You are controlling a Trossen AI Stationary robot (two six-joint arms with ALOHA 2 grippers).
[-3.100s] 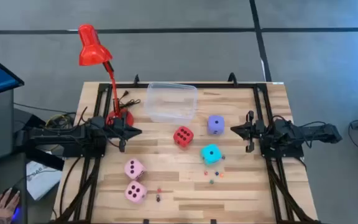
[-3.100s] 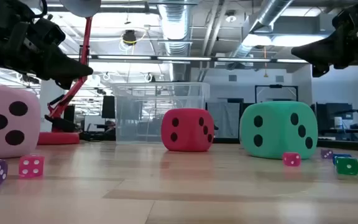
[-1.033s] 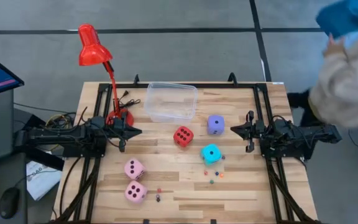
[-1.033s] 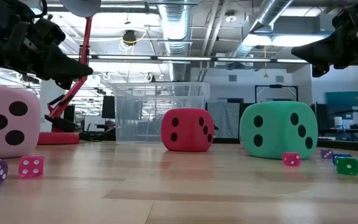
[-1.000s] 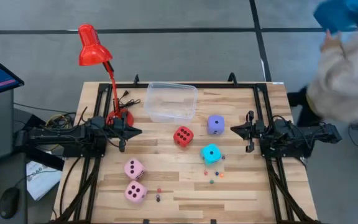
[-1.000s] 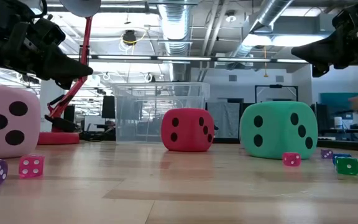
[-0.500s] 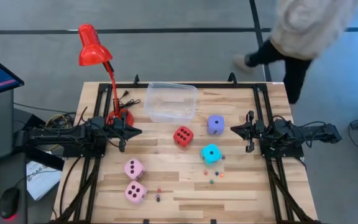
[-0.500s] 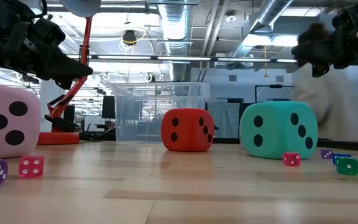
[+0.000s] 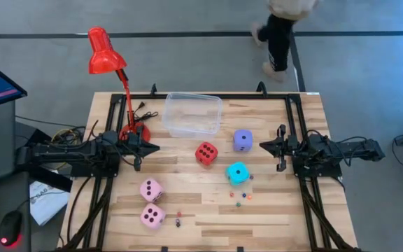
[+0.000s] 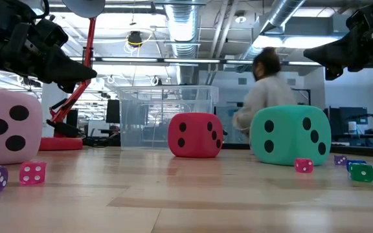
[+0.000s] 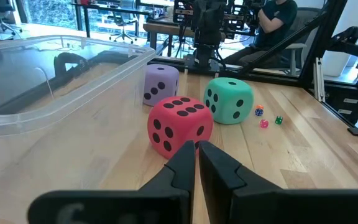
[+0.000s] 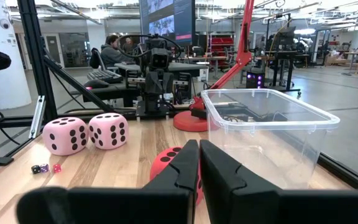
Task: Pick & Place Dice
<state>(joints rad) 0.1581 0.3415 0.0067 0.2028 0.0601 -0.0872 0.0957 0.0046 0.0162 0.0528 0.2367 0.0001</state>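
Five big dice rest flat on the wooden table: a red one (image 9: 206, 152) at the middle, a lavender one (image 9: 243, 140) and a cyan one (image 9: 238, 172) to its right, and two pink ones (image 9: 151, 190) (image 9: 152, 215) at the near left. My left gripper (image 9: 156, 148) hangs shut above the table's left side, pointing level toward the red die (image 11: 179, 125). Shut as well, my right gripper (image 9: 263, 145) hovers at the right side, facing the lavender die. Neither touches anything.
A clear plastic bin (image 9: 192, 114) stands at the far middle. A red desk lamp (image 9: 107, 52) rises from its base (image 9: 135, 133) at the far left. Several tiny dice (image 9: 240, 199) lie scattered near the cyan die. A person (image 9: 282, 28) walks beyond the far edge.
Both arms have kept still and the dice have not moved. A person beyond the table has walked from the far right corner along the far edge toward the middle.
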